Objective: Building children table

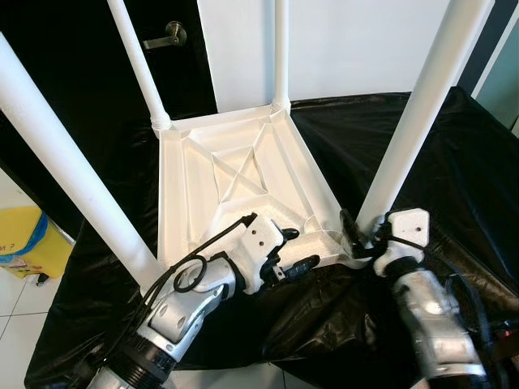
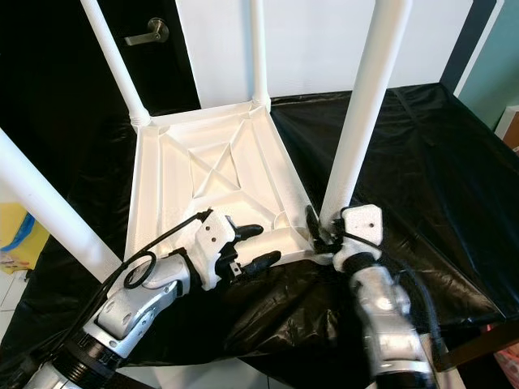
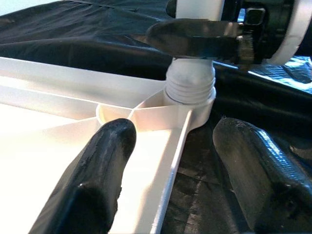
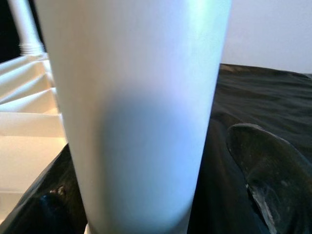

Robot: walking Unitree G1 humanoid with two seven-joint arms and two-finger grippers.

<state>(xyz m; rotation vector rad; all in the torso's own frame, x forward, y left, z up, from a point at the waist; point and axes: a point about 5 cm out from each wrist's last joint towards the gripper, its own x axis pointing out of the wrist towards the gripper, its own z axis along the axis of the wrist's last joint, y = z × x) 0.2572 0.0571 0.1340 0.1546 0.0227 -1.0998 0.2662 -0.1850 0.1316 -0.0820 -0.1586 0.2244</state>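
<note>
At the black-draped tabletop's [image 1: 454, 162] near edge, the left claw [image 1: 298, 250] gapes wide over the upturned white table's [image 1: 243, 174] near rim, the right claw [image 1: 357, 233] open round its near right leg [image 1: 422, 113], three more legs upright beyond.

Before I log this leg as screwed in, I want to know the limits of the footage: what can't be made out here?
- Near-right leg thread depth: the left wrist view shows threads above the corner socket; how many remain is hidden inside it.
- Right gripper grip: fingers flank the leg; contact is blurred close up.
- All four leg tops: cut off by the upper or left edge in both eye views.
- Left gripper: open beside the tabletop.
</note>
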